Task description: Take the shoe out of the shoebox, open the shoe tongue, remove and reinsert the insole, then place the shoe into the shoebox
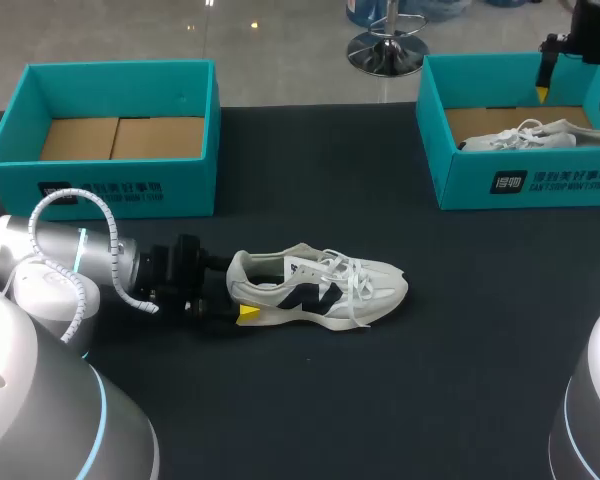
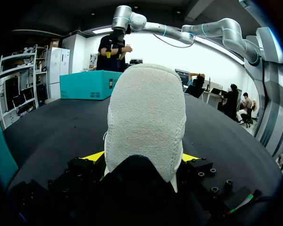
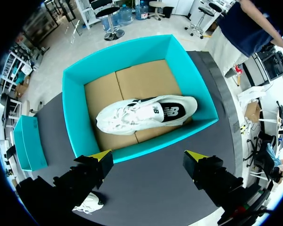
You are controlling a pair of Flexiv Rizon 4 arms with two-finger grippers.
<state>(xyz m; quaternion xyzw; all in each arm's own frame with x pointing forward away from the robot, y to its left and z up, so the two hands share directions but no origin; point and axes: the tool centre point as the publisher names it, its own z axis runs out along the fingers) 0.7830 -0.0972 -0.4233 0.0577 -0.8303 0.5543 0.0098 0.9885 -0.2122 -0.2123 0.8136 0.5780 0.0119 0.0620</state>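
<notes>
Black bench point(image 1: 430, 400) carries everything. Our left gripper point(image 2: 142, 157) lies low on it, clamped on the heel of a white and navy shoe point(image 1: 320, 288) that stands upright mid-bench, toe toward our right. Far back, the left shoebox point(image 1: 120, 190) shows its cardboard floor. Our right gripper point(image 3: 148, 156) hangs wide open above the right shoebox point(image 3: 78, 108), where a second shoe point(image 3: 144, 113) sits upright.
</notes>
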